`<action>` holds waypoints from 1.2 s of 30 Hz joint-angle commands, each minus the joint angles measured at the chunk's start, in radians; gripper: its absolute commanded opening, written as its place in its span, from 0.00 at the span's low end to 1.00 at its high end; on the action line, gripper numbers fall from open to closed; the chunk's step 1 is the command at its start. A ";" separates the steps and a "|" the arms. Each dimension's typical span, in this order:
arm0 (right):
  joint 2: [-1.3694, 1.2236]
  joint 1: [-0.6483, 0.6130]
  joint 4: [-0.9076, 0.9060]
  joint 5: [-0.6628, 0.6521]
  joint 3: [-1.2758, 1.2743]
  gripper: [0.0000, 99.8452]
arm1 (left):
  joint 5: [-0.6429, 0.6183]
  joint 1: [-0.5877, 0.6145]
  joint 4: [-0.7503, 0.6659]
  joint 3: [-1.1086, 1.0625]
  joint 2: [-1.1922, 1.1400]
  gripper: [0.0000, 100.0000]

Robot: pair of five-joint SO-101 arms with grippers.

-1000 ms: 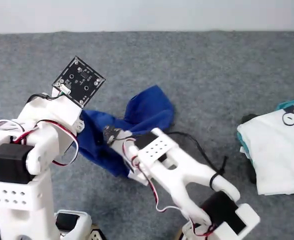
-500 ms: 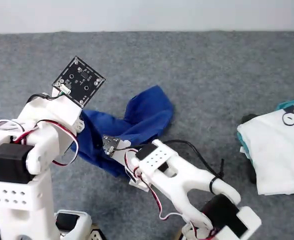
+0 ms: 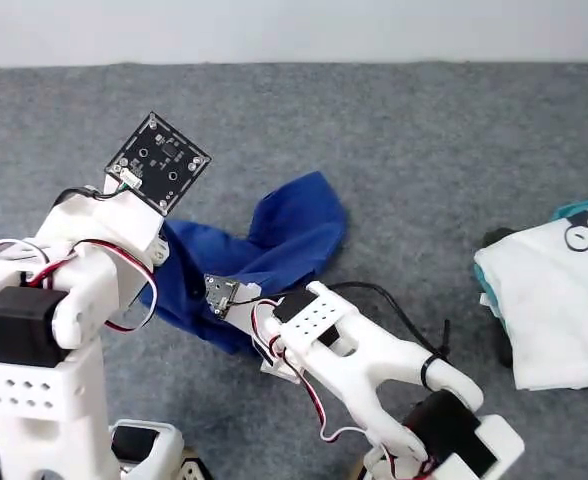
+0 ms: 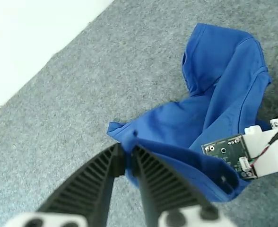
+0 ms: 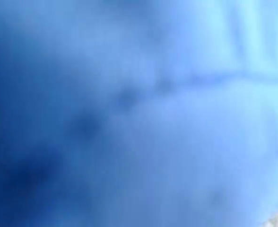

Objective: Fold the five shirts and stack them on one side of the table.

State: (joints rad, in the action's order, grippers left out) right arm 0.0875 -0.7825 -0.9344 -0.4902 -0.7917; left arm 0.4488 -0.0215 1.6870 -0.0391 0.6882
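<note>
A crumpled blue shirt (image 3: 286, 236) lies on the grey table, left of the middle. My left gripper (image 4: 128, 152) is shut in the air above the shirt's (image 4: 214, 99) edge, on the side toward the left arm (image 3: 94, 270). The right arm (image 3: 359, 355) stretches from the front, and its wrist board (image 3: 221, 292) sits over the shirt's near edge, with the gripper end hidden under it. Blue cloth (image 5: 129, 113) lies right against the right wrist camera. Folded shirts (image 3: 554, 300), a white one on top, are stacked at the table's right side.
The pale wall (image 3: 294, 30) runs along the table's far edge. A black cable (image 3: 394, 295) trails from the right arm across the table. Bare grey table (image 3: 424, 150) stretches between the blue shirt and the stack.
The right arm's wrist has drawn back toward the table's front, over the shirt's near edge. The shirt's near folds shifted slightly. The left arm has kept still.
</note>
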 commanded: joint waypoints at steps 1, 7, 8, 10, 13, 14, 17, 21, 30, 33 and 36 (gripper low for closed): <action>-0.013 -0.013 0.018 -0.012 -0.002 0.16 | 0.005 0.008 -0.012 0.002 0.018 0.01; -0.013 0.047 0.018 -0.012 -0.002 0.03 | 0.005 0.008 -0.012 0.002 0.018 0.01; -0.010 0.079 0.018 -0.012 -0.002 0.03 | 0.005 0.008 -0.012 0.002 0.018 0.01; -0.004 0.151 0.013 -0.012 0.014 0.01 | 0.005 0.008 -0.012 0.002 0.018 0.01; -0.004 0.277 -0.013 -0.014 0.084 0.01 | 0.005 0.008 -0.012 0.002 0.018 0.01; -0.004 0.315 -0.033 -0.014 0.120 0.01 | 0.005 0.008 -0.012 0.002 0.018 0.01; -0.004 0.415 -0.111 -0.014 0.252 0.01 | 0.003 0.008 -0.012 0.002 0.018 0.01; -0.002 0.524 -0.225 0.015 0.471 0.01 | -0.044 0.008 -0.023 0.002 0.014 0.01; -0.002 0.651 -0.470 0.117 0.973 0.01 | -0.153 0.008 -0.175 0.007 0.012 0.01; -0.002 0.651 -0.530 0.117 1.119 0.01 | -0.212 0.008 -0.299 0.008 0.012 0.01; -0.002 0.653 -0.595 0.117 1.275 0.01 | -0.267 0.044 -0.433 0.015 0.020 0.01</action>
State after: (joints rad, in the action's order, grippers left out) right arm 0.0660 -0.1427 -1.4730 -0.3859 0.3084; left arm 0.2371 -0.0107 1.3771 -0.0391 0.6882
